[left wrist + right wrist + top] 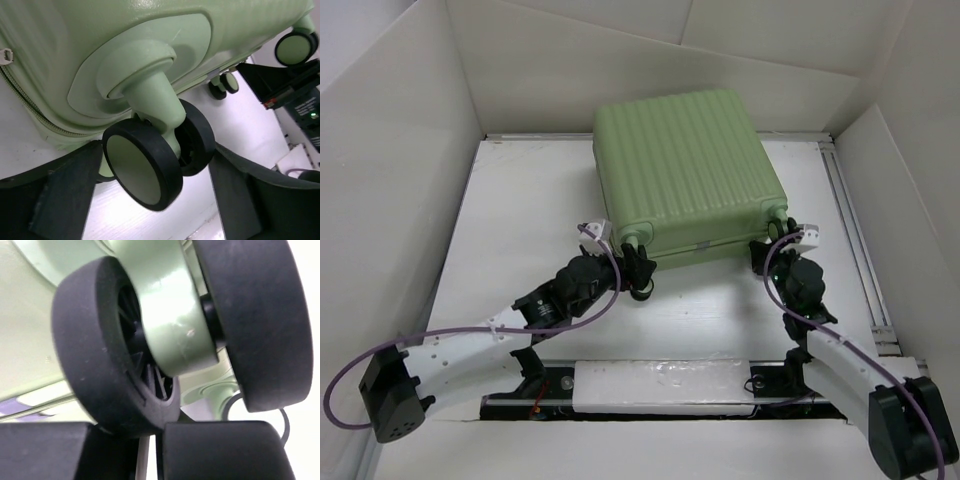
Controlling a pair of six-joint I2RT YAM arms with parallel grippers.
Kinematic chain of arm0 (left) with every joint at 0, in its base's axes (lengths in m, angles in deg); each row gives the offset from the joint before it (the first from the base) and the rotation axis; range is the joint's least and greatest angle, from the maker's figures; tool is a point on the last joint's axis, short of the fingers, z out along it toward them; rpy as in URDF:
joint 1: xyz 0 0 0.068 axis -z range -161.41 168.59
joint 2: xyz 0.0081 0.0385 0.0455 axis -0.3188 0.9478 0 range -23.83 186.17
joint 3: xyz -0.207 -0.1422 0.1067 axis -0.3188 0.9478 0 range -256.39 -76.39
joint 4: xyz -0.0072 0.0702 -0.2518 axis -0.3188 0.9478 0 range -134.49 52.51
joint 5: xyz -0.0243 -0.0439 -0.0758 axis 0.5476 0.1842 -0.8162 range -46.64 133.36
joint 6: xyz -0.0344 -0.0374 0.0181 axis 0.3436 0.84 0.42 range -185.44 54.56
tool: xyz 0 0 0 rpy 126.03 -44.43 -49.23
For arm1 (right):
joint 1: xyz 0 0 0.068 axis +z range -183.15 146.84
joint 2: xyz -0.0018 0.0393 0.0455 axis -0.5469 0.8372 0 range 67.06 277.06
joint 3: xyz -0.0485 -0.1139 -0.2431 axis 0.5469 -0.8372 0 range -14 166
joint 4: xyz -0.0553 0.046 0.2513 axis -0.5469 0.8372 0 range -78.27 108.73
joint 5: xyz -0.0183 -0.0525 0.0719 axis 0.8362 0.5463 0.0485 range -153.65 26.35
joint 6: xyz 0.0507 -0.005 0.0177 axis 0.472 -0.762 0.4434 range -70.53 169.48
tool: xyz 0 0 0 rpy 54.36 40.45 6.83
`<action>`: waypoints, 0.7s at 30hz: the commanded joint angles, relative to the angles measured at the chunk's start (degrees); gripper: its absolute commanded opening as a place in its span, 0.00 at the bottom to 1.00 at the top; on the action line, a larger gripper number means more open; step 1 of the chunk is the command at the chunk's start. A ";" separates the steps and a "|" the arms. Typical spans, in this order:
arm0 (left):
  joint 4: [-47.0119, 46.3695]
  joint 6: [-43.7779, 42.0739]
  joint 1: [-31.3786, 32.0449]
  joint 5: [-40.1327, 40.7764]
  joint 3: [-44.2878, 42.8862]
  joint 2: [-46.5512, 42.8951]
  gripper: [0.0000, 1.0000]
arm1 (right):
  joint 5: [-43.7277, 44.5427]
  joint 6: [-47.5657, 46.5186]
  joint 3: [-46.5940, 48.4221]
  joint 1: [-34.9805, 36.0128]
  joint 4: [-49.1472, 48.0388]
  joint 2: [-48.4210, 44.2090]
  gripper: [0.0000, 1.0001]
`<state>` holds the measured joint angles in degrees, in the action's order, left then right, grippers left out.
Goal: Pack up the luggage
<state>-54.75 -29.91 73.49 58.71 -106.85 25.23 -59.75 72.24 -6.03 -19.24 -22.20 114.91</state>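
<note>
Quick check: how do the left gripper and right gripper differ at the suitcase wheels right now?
The left gripper stands wide open; the right gripper has its fingers almost together, only a thin gap between. The left gripper straddles the near-left caster; the right gripper has the near-right caster beyond its fingertips, not between them. Both sit at the wheeled edge of the closed pale green suitcase.

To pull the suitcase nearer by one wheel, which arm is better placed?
Left, probably. The left hand stands open with a finger on each side of a caster wheel. The right hand has its fingers close together beneath its wheel.
</note>
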 commanded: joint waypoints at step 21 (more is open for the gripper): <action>-11.18 -2.05 0.13 -10.42 -12.08 13.77 0.00 | 20.35 5.36 6.52 35.73 -0.51 3.98 0.00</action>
<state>-53.46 -31.75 73.22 56.49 -114.00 35.41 -37.45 76.24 -3.69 9.19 -18.23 115.61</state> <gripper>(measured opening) 0.618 0.009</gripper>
